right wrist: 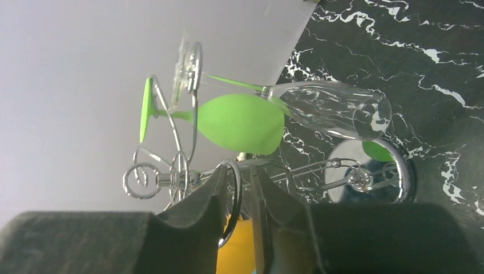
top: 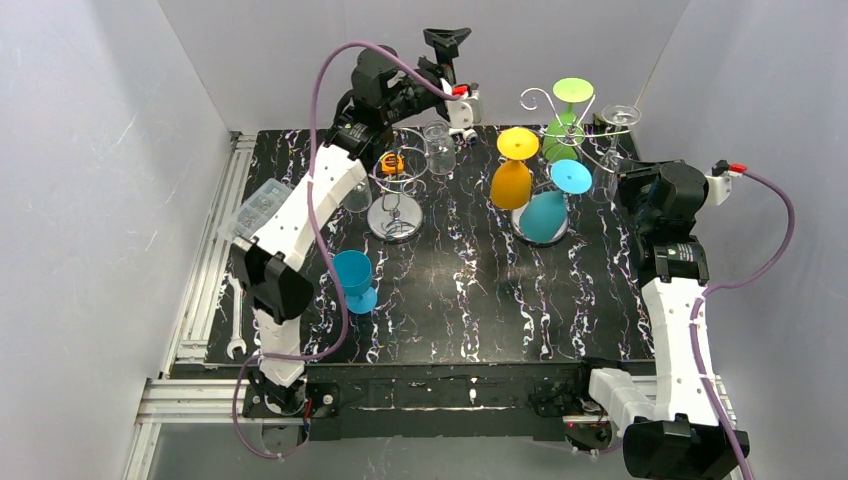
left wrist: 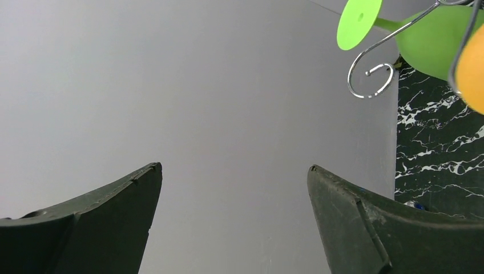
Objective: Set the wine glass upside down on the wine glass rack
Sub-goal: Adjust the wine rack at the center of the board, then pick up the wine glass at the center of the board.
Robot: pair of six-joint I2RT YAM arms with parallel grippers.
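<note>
The wine glass rack [top: 535, 97] stands at the back right, its round base [right wrist: 399, 171] on the table. A clear wine glass [right wrist: 331, 108] hangs upside down from one arm, foot [top: 621, 114] on top. Green [top: 565, 130], yellow [top: 512, 180] and teal [top: 545, 215] glasses hang there too. My right gripper [right wrist: 238, 174] is beside the rack, below the clear glass's stem. Its fingers are almost together, with a scroll wire in the slit, and it is not on the glass. My left gripper [top: 447, 42] is raised at the back wall, open and empty [left wrist: 231, 168].
A shorter loop-ring stand [top: 395, 215] stands left of centre with an orange object [top: 391, 162] behind it. A clear glass [top: 438, 145] stands upright behind it. A blue glass [top: 353, 278] stands at the left front. A wrench [top: 237, 320] and a clear box [top: 258, 205] lie at the left edge.
</note>
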